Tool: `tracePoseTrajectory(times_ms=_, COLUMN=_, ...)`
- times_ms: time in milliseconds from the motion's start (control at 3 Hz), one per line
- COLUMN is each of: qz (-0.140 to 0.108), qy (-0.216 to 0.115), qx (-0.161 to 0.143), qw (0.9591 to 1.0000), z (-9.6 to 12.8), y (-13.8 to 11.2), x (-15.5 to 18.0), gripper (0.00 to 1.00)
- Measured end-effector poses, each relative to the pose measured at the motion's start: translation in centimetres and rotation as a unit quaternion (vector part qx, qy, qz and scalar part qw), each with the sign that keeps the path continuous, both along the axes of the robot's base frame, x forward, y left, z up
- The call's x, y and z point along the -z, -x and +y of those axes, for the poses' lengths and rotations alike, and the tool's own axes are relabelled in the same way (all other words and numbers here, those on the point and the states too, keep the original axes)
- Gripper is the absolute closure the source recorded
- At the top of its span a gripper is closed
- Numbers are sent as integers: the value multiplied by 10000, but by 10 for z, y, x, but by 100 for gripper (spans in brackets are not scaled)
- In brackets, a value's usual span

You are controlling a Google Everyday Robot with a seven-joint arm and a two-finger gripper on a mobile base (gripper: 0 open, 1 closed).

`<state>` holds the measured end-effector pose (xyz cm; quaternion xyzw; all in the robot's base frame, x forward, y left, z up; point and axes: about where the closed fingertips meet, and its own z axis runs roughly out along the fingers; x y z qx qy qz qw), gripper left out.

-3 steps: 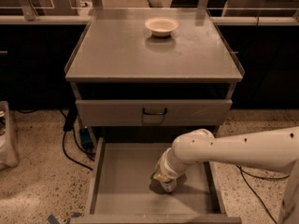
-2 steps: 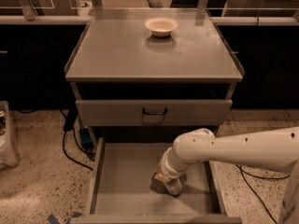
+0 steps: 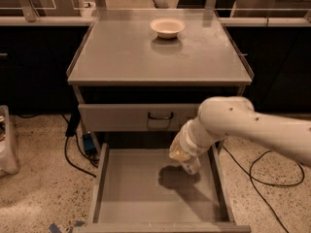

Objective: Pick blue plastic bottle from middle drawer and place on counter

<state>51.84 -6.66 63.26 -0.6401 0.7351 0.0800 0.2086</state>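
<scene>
- the gripper [image 3: 183,154] hangs over the right half of the middle drawer [image 3: 131,193], clear of its floor and just below and in front of the closed drawer front [image 3: 121,116] above it.
- its fingers are closed round a small pale, see-through body, the blue plastic bottle [image 3: 188,164]. the bottle tilts, with its whitish lower end pointing down and to the right.
- fingers and bottle overlap so closely that the edge of each finger cannot be traced. only the grip as a whole is plain.
- the bottle touches nothing but the gripper. a dark shadow [image 3: 176,178] lies apart from it on the drawer's bare grey floor.
- a yellowish patch shows on the held bundle, but no brand, label print or lettering can be read on it or anywhere else.
- the white arm [image 3: 252,125] reaches in from the right edge and bends down at a thick rounded joint beside the cabinet's right front corner.
- the counter [image 3: 146,57] carries only a white bowl [image 3: 167,27] near its back edge, well apart from the bottle.
- the closed drawer front has a small black handle [image 3: 160,116].
- black cables [image 3: 73,147] trail on the speckled floor left of the cabinet.
- against the earlier frames, the gripper was down near the drawer floor, right on its own shadow. it now sits higher and further back, with the bottle up off the floor.
- the bowl, the open drawer and the cables lie as they did.
</scene>
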Motion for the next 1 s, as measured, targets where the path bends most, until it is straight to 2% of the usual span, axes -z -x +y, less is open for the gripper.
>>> tracePoseTrajectory(times_ms=333, qz=-297, qy=-28, qx=-78, qw=9995, z=-14, y=-9, x=-79, gripper=100)
tracePoseTrajectory(times_ms=667, qz=-462, qy=-124, qx=-49, qw=9988, z=-22, y=-15, x=-136, gripper=100)
tracePoseTrajectory(times_ms=1000, qz=-461, qy=-124, qx=-50, qw=9988, z=-22, y=-15, x=-137, gripper=100)
